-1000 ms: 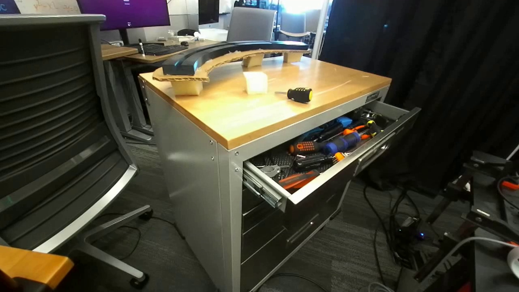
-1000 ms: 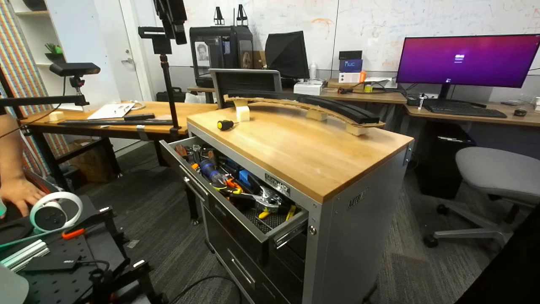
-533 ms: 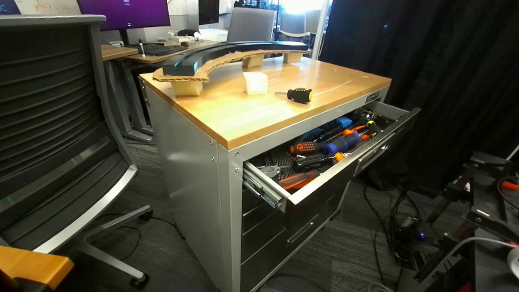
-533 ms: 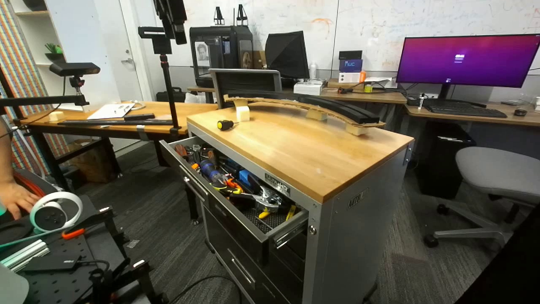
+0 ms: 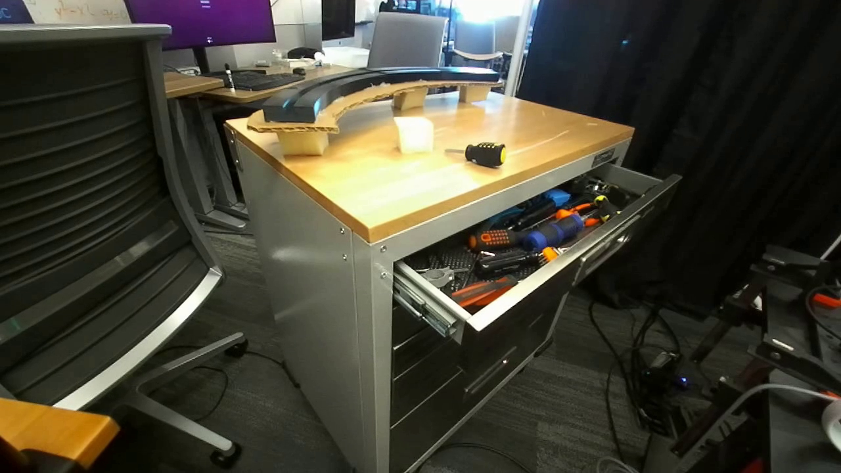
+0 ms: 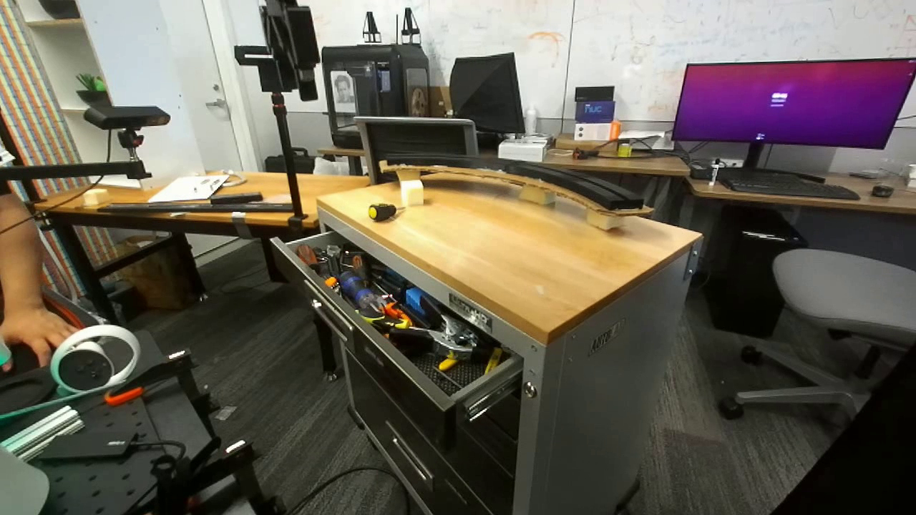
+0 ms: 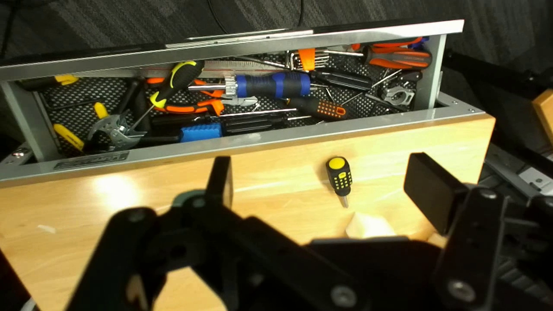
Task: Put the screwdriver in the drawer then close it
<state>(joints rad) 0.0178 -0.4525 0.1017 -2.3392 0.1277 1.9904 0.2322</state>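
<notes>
The short screwdriver (image 7: 340, 177), black with yellow dots and a yellow end cap, lies on the wooden cabinet top. It also shows in both exterior views (image 5: 486, 154) (image 6: 382, 212). My gripper (image 7: 319, 175) is open and empty in the wrist view. Its fingers stand wide apart, with the screwdriver showing between them, below and untouched. Part of the gripper (image 6: 306, 84) hangs high at the top of an exterior view, well above the cabinet top. The top drawer (image 7: 242, 48) is pulled open and holds several tools. Its front (image 5: 565, 263) also shows in an exterior view.
A pale block (image 5: 414, 135) stands beside the screwdriver's tip. A curved black track on cardboard (image 5: 381, 85) rests on blocks along the back of the top. A camera stand (image 6: 285, 143) rises behind the cabinet. A chair (image 5: 85, 197) stands beside it.
The gripper has come lower at the top of an exterior view over the last half second. The screwdriver and the open drawer have not moved.
</notes>
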